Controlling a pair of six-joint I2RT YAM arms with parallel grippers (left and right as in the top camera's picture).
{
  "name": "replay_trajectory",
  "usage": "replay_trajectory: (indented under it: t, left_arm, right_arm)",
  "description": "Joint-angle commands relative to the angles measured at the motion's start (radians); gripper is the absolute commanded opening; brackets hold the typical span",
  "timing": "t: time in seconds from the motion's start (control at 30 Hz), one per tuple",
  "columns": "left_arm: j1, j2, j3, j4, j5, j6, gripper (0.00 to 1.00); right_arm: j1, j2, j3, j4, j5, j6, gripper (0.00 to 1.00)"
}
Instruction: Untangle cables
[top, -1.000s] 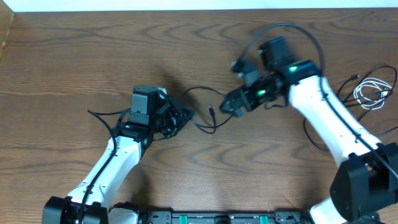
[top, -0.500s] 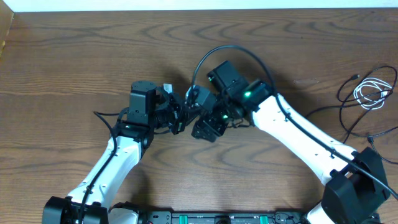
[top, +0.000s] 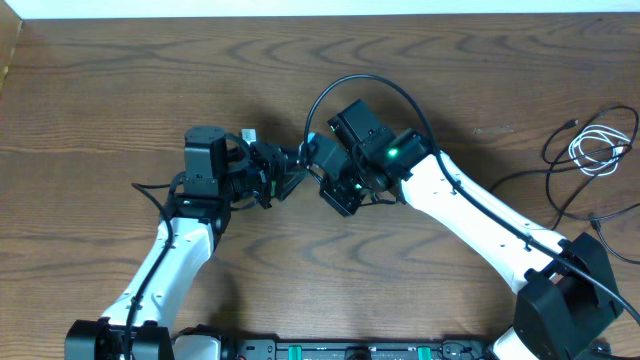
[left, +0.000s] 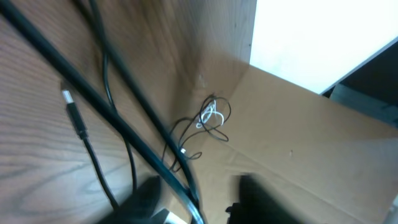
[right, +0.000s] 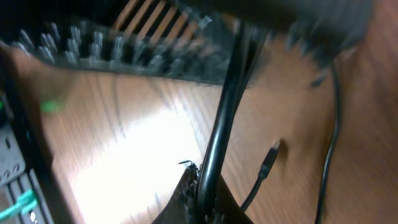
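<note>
In the right wrist view a black cable (right: 219, 127) runs up from between the fingers of my right gripper (right: 205, 202), which is shut on it; a small plug (right: 268, 163) lies beside it on the wood. My left gripper (left: 202, 202) has its fingers (left: 148, 198) apart, and black cables (left: 134, 152) pass between them. From overhead the left gripper (top: 283, 172) and the right gripper (top: 338, 197) sit close together at the table's middle. A white cable (top: 598, 148) lies coiled at the far right among thin black ones (top: 556, 150).
The right arm's own thick black cord (top: 362, 82) arches over its wrist. A thin black strand (top: 152, 190) trails left of the left arm. A cardboard wall (left: 311, 143) stands at the table's right end. The arm bases and a black rail (top: 350, 350) line the front edge.
The right arm swung left from right of centre to meet the left gripper and shut on a black cable. The left gripper opened and rose a little.
</note>
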Motion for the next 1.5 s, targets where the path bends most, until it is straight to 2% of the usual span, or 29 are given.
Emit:
replay_trajectory:
  t: [0.0, 0.03, 0.07, 0.17, 0.43, 0.77, 0.97, 1.0, 1.07, 1.13, 1.2, 1.33, 1.47]
  left_arm:
    - [0.007, 0.005, 0.014, 0.0, 0.007, 0.119, 0.84]
    - [0.007, 0.005, 0.014, 0.0, 0.007, 0.163, 0.94]
    - [0.007, 0.005, 0.014, -0.005, 0.007, 0.207, 0.95]
    - [0.007, 0.005, 0.014, -0.058, 0.01, 0.301, 0.96]
    - [0.007, 0.005, 0.014, -0.197, 0.009, 0.481, 0.96]
    - [0.006, 0.005, 0.013, -0.286, -0.055, 0.549, 0.96]
    - [0.006, 0.005, 0.013, -0.297, -0.055, 0.566, 0.96]
    - [0.006, 0.005, 0.013, -0.296, -0.055, 0.57, 0.96]
    - [0.006, 0.005, 0.013, -0.297, -0.072, 0.57, 0.96]
    - [0.006, 0.005, 0.013, -0.297, -0.087, 0.584, 0.96]
    - [0.006, 0.005, 0.013, -0.298, -0.1, 0.608, 0.96]
    - [0.006, 0.005, 0.013, -0.298, -0.1, 0.686, 0.96]
    - [0.006, 0.005, 0.013, -0.314, -0.134, 0.817, 0.96]
  right_arm:
    - [-0.029, 0.007, -0.003, 0.064, 0.016, 0.132, 0.01]
    - [-0.048, 0.007, -0.003, 0.097, 0.016, 0.181, 0.01]
    - [-0.07, 0.007, -0.003, 0.131, 0.016, 0.23, 0.01]
    - [-0.148, 0.007, -0.003, 0.202, 0.01, 0.326, 0.01]
    - [-0.393, 0.012, -0.003, 0.266, -0.113, 0.362, 0.01]
    - [-0.656, 0.18, -0.003, 0.232, -0.182, 0.362, 0.01]
    - [-0.808, 0.226, -0.003, 0.235, -0.18, 0.422, 0.01]
    - [-0.85, 0.226, -0.003, 0.225, -0.18, 0.426, 0.15]
    - [-0.885, 0.226, -0.003, 0.206, -0.173, 0.426, 0.59]
    - [-0.905, 0.227, -0.003, 0.185, -0.132, 0.426, 0.81]
    - [-0.912, 0.227, -0.003, 0.173, -0.076, 0.426, 0.97]
    - [-0.908, 0.227, -0.003, 0.171, 0.016, 0.426, 0.99]
    - [-0.898, 0.227, -0.003, 0.171, 0.075, 0.429, 0.99]
